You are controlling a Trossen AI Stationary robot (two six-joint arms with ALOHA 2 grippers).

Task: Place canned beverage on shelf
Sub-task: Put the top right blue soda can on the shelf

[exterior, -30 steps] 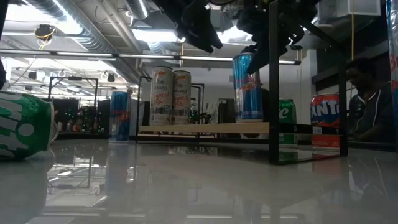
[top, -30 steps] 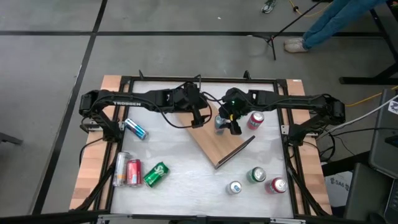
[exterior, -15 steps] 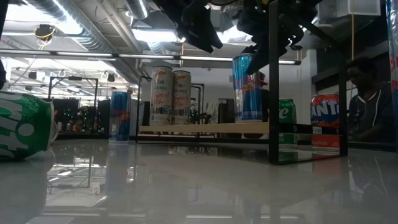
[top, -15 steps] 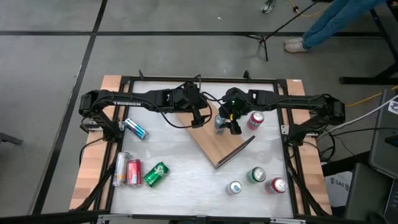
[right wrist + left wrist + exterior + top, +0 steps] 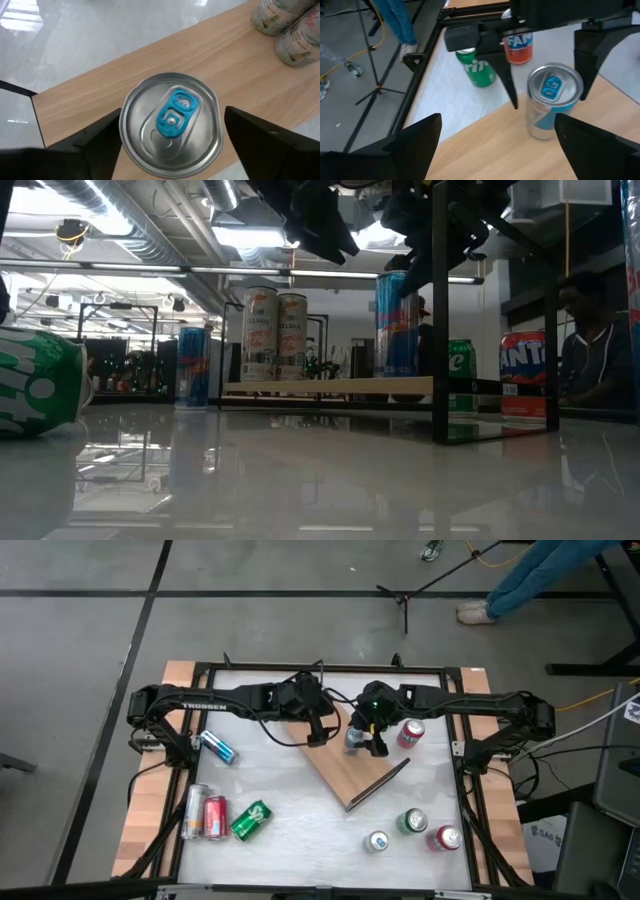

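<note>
The blue-and-silver can (image 5: pixel 398 323) now stands upright on the shelf (image 5: pixel 330 386), its base down on the light wooden board where half a second ago it hung just clear of it. The right gripper (image 5: pixel 171 131) is directly above it, its fingers (image 5: pixel 265 145) spread to either side of the silver lid with a gap showing at each flank, so the can appears to be released rather than held. In the high view the can (image 5: pixel 354 738) sits about midway along the board's right edge, under the right gripper (image 5: pixel 368 737). The left gripper (image 5: pixel 318 730) waits over the same board close beside it, its fingers wide apart and empty. Two pale cans (image 5: pixel 276 334) already stand farther along the shelf. Judged from this, one placement looks done. More cans remain on the white table (image 5: pixel 280 790): a Fanta can (image 5: pixel 410 732), a green can (image 5: pixel 250 820) lying on its side and others near the edges.
</note>
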